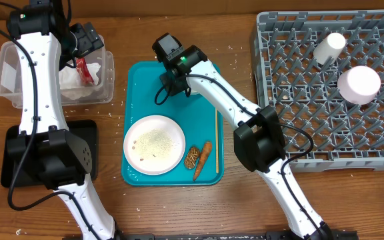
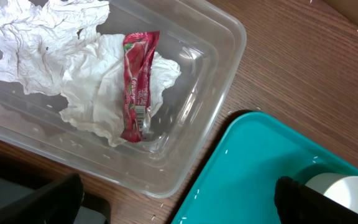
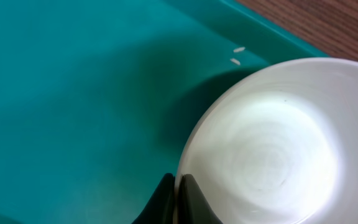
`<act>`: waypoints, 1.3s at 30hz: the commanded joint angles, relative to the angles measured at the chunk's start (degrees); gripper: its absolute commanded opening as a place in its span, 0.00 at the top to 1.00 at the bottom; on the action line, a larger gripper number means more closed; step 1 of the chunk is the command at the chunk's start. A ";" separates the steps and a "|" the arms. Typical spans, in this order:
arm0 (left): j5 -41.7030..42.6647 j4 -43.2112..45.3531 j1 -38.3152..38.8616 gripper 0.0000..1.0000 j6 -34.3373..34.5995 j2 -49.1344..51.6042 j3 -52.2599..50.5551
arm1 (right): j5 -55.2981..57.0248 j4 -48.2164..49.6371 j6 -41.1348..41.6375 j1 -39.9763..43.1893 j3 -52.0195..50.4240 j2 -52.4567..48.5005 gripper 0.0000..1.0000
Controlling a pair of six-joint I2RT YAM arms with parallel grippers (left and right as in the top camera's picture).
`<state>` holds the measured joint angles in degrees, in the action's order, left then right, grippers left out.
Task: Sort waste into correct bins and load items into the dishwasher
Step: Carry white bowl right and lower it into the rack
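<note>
Right wrist view shows the right gripper (image 3: 178,196) pinched shut on the rim of a white bowl (image 3: 266,149) standing on the teal tray (image 3: 73,106); the left gripper (image 1: 89,39) gapes empty over the clear tub (image 1: 5,80).

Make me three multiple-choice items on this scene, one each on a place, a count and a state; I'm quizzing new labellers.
1. Where is the red wrapper?
A. in the clear tub
B. on the plate
C. in the rack

2. How many white dishes lie in the grey rack?
A. none
B. two
C. four

3. What is the right gripper doing?
A. hanging open above the rack
B. shut on the carrot
C. shut on the rim of a bowl

Key: 1 A, it lies on paper inside the tub; 2 B, a cup and a round dish; 3 C, its fingers pinch the bowl's edge in the right wrist view.
</note>
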<state>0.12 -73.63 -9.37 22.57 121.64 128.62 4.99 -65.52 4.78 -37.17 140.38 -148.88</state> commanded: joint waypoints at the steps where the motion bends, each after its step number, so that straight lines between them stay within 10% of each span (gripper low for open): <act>1: -0.70 0.17 0.39 0.00 0.79 -1.01 0.00 | -0.59 -1.92 2.69 0.02 1.95 2.45 0.96; 11: -0.70 0.20 0.39 0.00 0.79 -1.01 0.00 | -2.27 -8.59 10.49 9.79 6.38 20.26 0.96; 19: -0.70 0.17 0.39 0.00 0.79 -1.01 0.00 | -18.93 -18.29 9.49 35.67 6.38 28.28 0.96; 29: -0.70 0.17 0.39 0.00 0.79 -1.01 0.00 | -58.16 -21.97 -8.00 65.13 -4.37 28.26 0.96; 39: -0.70 0.17 0.39 0.00 0.79 -1.01 0.00 | -79.62 -21.55 -23.67 72.15 -27.80 28.26 0.96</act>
<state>0.14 -73.63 -9.37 22.57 121.64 128.62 -65.56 -87.96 -12.60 34.76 117.56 -120.77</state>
